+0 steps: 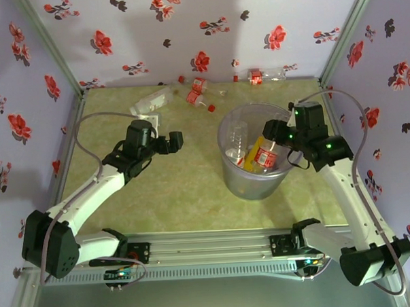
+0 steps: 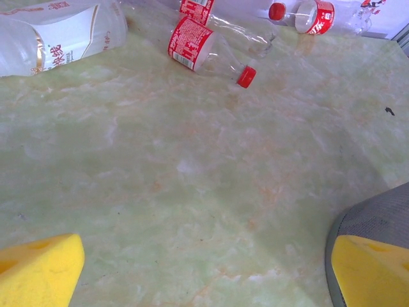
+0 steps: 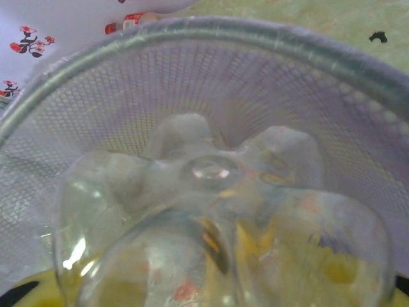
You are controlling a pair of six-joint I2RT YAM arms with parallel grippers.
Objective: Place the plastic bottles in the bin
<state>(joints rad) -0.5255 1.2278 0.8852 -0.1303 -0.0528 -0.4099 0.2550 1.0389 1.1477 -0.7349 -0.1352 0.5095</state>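
Seeing bin (image 1: 246, 182) upright on bench (image 1: 186, 195), right of centre, with a red-labelled bottle (image 1: 263, 155) and a clear bottle (image 1: 238, 140) inside. Reading right gripper (image 1: 281, 145) at the bin's right rim, just beside the labelled bottle; jaws half open; can't tell whether they're moving. Finding left gripper (image 1: 169, 142) left of bin, apart from it. Counting more bottles (image 1: 197, 95) lying along the far wall (image 1: 186, 32).

1 bin (image 1: 250, 185), 2 bottles (image 1: 239, 140) in it, approx 4 more bottles (image 1: 151, 100) on tabletop (image 1: 186, 195), 2 robot arms (image 1: 98, 189)
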